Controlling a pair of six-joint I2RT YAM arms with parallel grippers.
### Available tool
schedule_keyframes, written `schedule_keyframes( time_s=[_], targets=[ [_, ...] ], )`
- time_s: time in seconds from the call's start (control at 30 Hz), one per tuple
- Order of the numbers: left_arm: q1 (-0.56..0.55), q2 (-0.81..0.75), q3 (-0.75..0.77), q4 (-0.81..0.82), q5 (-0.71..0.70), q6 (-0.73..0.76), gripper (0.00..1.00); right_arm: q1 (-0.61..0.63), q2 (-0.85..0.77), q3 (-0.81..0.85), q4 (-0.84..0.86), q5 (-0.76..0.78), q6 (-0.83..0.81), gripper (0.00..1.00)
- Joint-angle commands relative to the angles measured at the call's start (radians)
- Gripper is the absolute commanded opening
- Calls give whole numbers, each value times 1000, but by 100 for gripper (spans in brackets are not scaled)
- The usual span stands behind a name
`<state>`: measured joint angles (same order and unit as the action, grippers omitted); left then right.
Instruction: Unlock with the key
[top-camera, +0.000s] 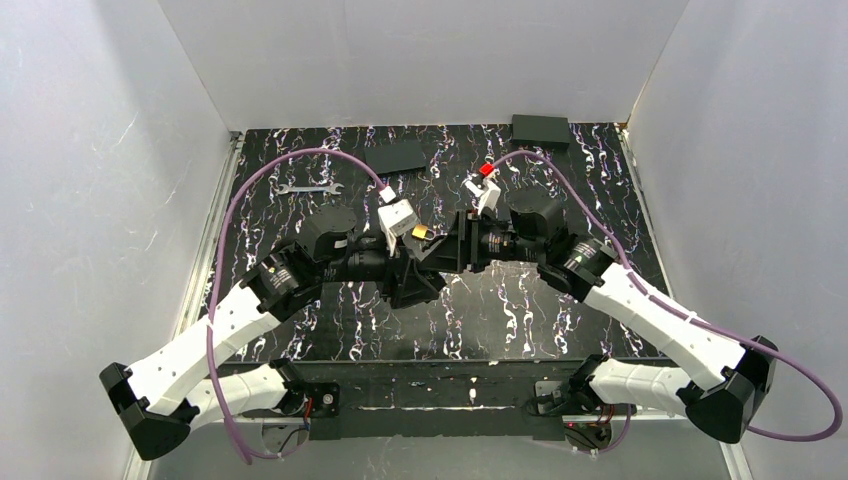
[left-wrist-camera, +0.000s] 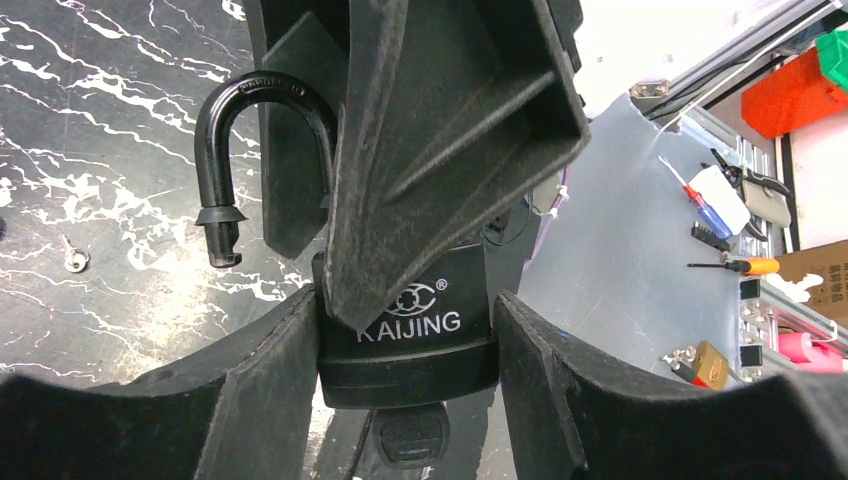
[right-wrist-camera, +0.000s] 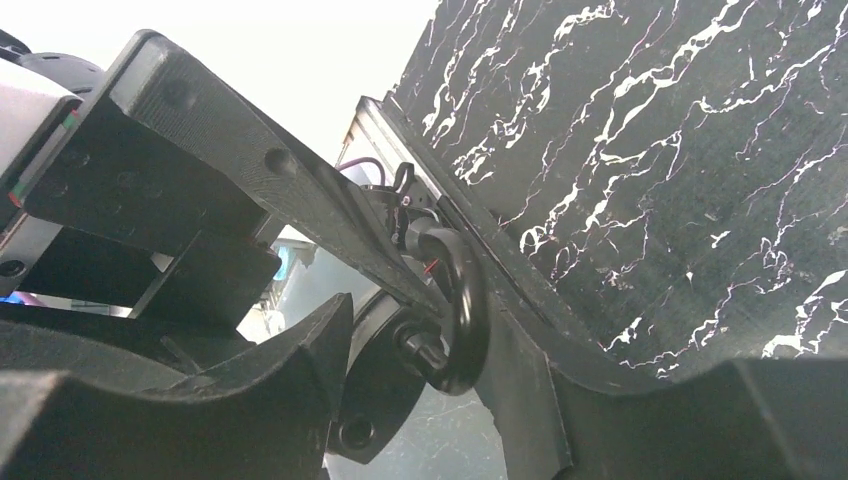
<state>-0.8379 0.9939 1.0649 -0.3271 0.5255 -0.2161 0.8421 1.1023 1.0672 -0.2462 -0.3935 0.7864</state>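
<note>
A black padlock (left-wrist-camera: 420, 345) marked KAIJING sits clamped by its two sides in my left gripper (left-wrist-camera: 405, 330). Its shackle (left-wrist-camera: 235, 130) stands open, swung out with the free end clear of the body. The key (left-wrist-camera: 410, 435) hangs from the underside of the body; only its black head shows. My right gripper (right-wrist-camera: 420, 330) straddles the top of the padlock (right-wrist-camera: 385, 385), one finger (left-wrist-camera: 450, 150) lying over the front face. The shackle (right-wrist-camera: 462, 300) leans on the other finger. I cannot make out whether those jaws press. Both grippers meet mid-table (top-camera: 440, 255).
A silver wrench (top-camera: 308, 187) lies at the back left. A flat black plate (top-camera: 397, 155) and a black box (top-camera: 540, 130) are near the back wall. A brass-coloured piece (top-camera: 420, 232) shows beside the left wrist. The table is black marble with white walls around.
</note>
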Motion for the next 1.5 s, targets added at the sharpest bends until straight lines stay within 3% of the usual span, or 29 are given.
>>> schedule_keyframes(
  time_s=[0.0, 0.43, 0.8, 0.97, 1.17, 1.27, 1.47],
  targets=[
    [-2, -21, 66, 4, 13, 53, 0, -38, -7, 63, -27, -96, -48, 61],
    [-4, 3, 70, 11, 20, 54, 0, -48, 3, 13, 97, -189, 53, 51],
    [-3, 14, 74, -5, 24, 74, 0, -48, 36, -5, 70, -250, 33, 38],
    [-3, 24, 81, -15, 20, 84, 0, -47, 53, 4, 53, -285, 6, 38],
    [-3, 32, 88, -37, -4, 109, 0, -48, 80, 45, -21, -310, -51, 60],
    [-3, 31, 89, -42, -15, 119, 0, -48, 99, 73, -97, -301, -90, 61],
    [-3, 34, 92, -50, -25, 136, 0, -48, 107, 63, -85, -333, -84, 43]
  ],
)
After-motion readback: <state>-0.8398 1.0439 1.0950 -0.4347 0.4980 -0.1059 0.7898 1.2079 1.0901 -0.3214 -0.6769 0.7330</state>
